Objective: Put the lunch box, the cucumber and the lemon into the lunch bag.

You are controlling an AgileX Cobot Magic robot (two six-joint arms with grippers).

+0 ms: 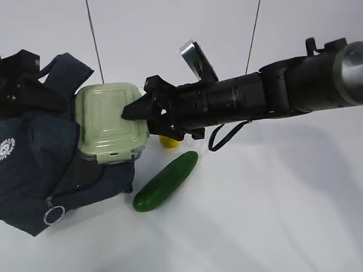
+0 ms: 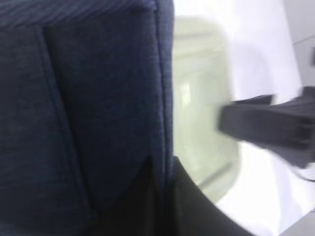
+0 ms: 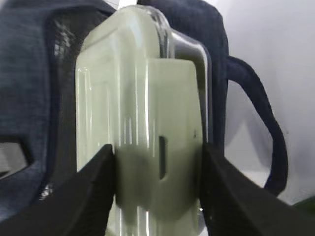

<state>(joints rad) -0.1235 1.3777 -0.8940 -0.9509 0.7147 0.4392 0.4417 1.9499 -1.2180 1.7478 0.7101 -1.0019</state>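
The navy lunch bag lies on its side at the left, mouth facing right. The lunch box, clear glass with a pale green lid, stands on edge halfway inside that mouth. My right gripper is shut on it; in the right wrist view its fingers press both faces of the lunch box at the side clip. My left gripper is shut on the lunch bag at its upper edge. The cucumber lies on the table beside the bag. The lemon peeks out under my right arm.
The bag's metal ring zipper pull hangs at its lower front corner. A loop handle sticks out behind the lunch box. Two thin cables run up the white background. White tabletop spreads to the right.
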